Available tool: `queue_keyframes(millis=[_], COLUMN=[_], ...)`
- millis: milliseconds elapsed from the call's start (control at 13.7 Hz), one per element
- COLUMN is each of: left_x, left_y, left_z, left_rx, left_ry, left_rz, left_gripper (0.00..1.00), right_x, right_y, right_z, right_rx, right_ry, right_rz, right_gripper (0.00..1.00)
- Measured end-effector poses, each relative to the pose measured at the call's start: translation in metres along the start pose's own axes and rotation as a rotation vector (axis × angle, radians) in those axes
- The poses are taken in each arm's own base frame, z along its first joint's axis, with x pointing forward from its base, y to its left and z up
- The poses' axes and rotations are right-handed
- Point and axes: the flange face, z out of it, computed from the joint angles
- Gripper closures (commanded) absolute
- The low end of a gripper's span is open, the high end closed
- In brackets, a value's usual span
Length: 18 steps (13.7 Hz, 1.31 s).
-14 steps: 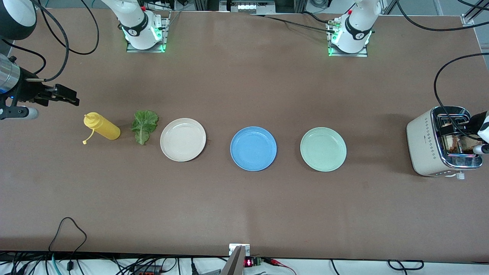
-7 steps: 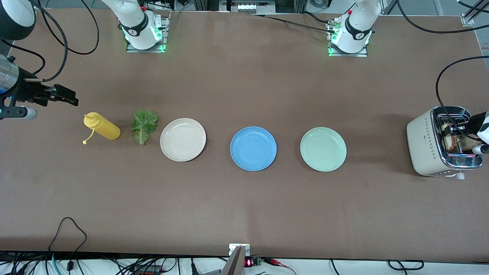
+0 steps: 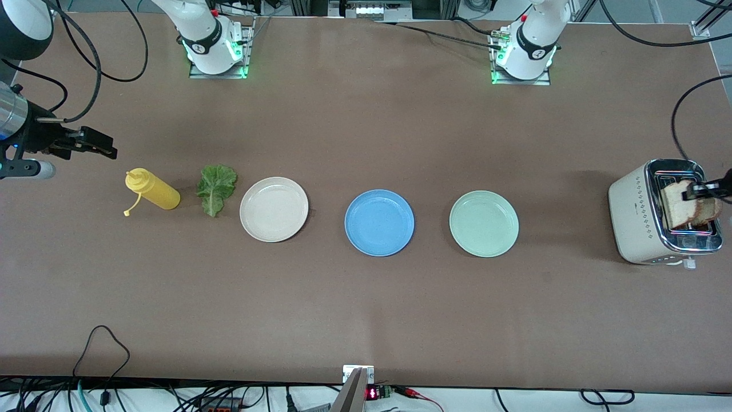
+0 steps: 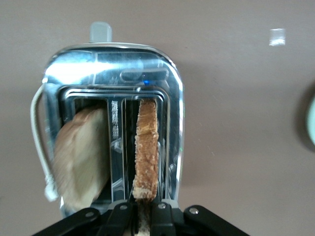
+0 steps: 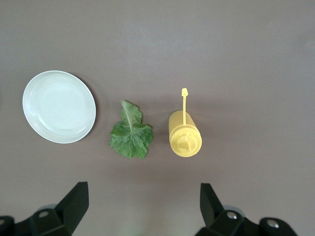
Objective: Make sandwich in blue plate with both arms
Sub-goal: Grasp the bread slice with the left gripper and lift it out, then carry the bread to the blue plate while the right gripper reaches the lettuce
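My left gripper (image 3: 699,191) (image 4: 145,218) is over the toaster (image 3: 635,220) (image 4: 113,64) at the left arm's end of the table, shut on the top edge of a toasted bread slice (image 3: 677,210) (image 4: 146,157) that stands partly raised from its slot. A second bread slice (image 4: 81,164) sits in the other slot. The blue plate (image 3: 379,222) lies empty at mid-table. A green lettuce leaf (image 3: 216,186) (image 5: 130,135) lies flat toward the right arm's end. My right gripper (image 3: 94,143) (image 5: 142,206) waits open, up over the table by the lettuce and the yellow bottle.
A yellow squeeze bottle (image 3: 153,191) (image 5: 184,137) stands upright beside the lettuce. A cream-white plate (image 3: 274,209) (image 5: 59,105) and a pale green plate (image 3: 484,223) flank the blue plate. Black cables hang by both arms.
The left gripper has shut on the bread slice in the toaster and drawn it upward. The right arm has stayed still.
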Motion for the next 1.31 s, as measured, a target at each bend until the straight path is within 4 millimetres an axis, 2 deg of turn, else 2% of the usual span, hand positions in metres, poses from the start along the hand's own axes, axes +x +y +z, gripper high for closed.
queue_keyframes(millis=[73, 219, 365, 510, 656, 802, 1094, 1312], left_x=[-0.002, -0.003, -0.002, 0.001, 0.004, 0.012, 0.038, 0.036], left_y=[0.01, 0.05, 0.111, 0.186, 0.257, 0.31, 0.409, 0.496], left_z=[-0.03, -0.079, -0.099, -0.101, -0.091, -0.068, -0.004, 0.047], left_rx=[-0.002, -0.004, -0.018, -0.038, -0.096, -0.186, -0.272, -0.303], left_ry=[-0.003, 0.001, -0.028, -0.056, -0.083, -0.108, -0.097, -0.059], left_rz=[0.016, 0.076, 0.102, 0.091, 0.079, 0.045, 0.025, 0.006], left_gripper=[0.99, 0.99, 0.99, 0.99, 0.99, 0.99, 0.99, 0.99], right_x=[0.0, 0.0, 0.0, 0.0, 0.0, 0.0, 0.004, 0.012], right_y=[0.0, 0.0, 0.0, 0.0, 0.0, 0.0, -0.003, -0.005], right_z=[0.0, 0.0, 0.0, 0.0, 0.002, 0.004, 0.017, 0.036], right_rx=[0.0, 0.0, 0.0, 0.0, 0.0, 0.0, 0.001, 0.003], right_ry=[0.0, 0.0, 0.0, -0.001, -0.003, -0.008, -0.034, -0.068], right_rz=[0.0, 0.0, 0.0, 0.0, 0.001, 0.001, -0.005, -0.012], right_gripper=[0.0, 0.0, 0.0, 0.0, 0.0, 0.0, 0.0, 0.0])
